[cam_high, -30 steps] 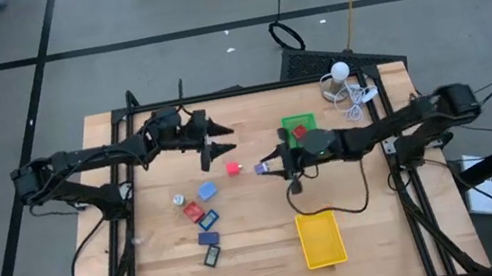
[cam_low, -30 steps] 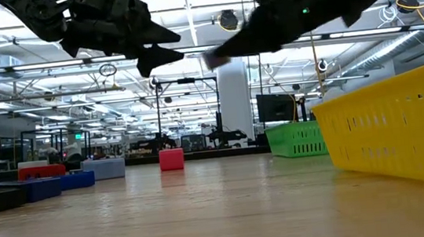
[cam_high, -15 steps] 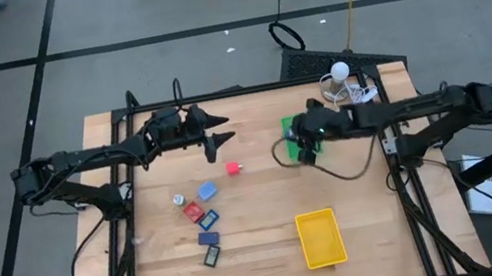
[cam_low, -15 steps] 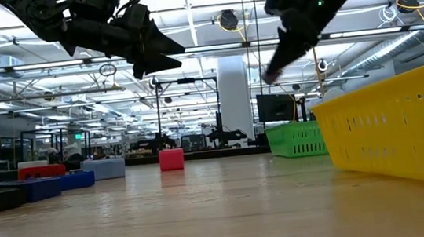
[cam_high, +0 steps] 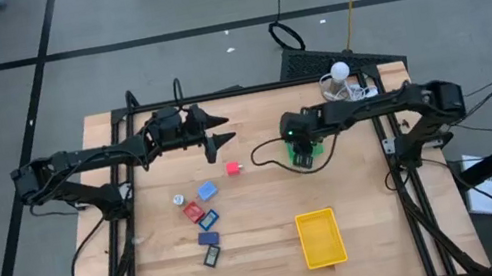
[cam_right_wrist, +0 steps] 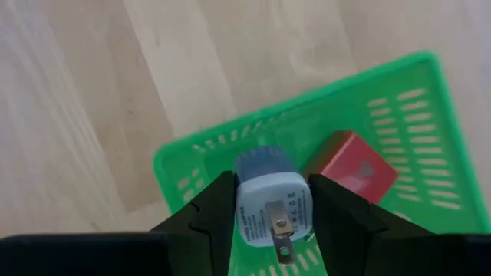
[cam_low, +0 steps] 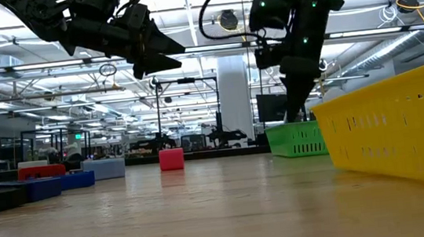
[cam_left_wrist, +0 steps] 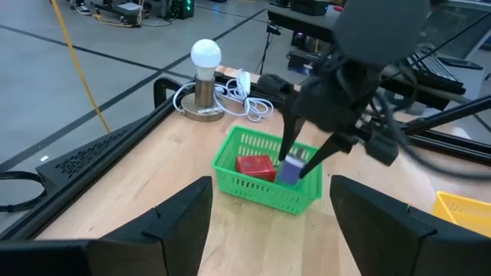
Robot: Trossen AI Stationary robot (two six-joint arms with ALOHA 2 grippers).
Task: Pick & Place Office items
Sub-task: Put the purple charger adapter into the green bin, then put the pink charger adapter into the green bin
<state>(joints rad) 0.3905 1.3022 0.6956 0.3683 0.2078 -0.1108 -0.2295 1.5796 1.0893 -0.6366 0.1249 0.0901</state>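
My right gripper [cam_high: 303, 153] points down over the green tray [cam_high: 320, 151] and is shut on a small purple and whitish plug piece [cam_right_wrist: 268, 201]. A red piece [cam_right_wrist: 351, 165] lies on the tray's floor beside it. My left gripper [cam_high: 214, 131] hovers open just left of the table's middle, looking toward the tray. A red cube [cam_high: 231, 169] stands on the wood between the arms. Near the left lie a light blue piece [cam_high: 207, 192], a whitish round one [cam_high: 178, 200], a red one [cam_high: 193, 210] and dark navy rectangles [cam_high: 208, 237]. My right gripper pinches the plug piece by its two side faces [cam_right_wrist: 244, 205], one finger [cam_right_wrist: 217, 207] on each side. The fingers come from above, pointing down into the tray. The piece [cam_left_wrist: 292, 170] sits at rim height inside the green tray; whether it touches the floor, I cannot tell.
The yellow tray [cam_high: 321, 237] sits near the table's front edge, right of centre. A lamp bulb with a coiled white cord [cam_high: 341, 72] stands at the far right corner, just behind the green tray. Bare wood lies around the red cube.
My right gripper has carried the purple piece from beside the red cube toward the table's far right, over the green tray. It has tipped from nearly level to pointing down, and has lowered toward the tray's inside.
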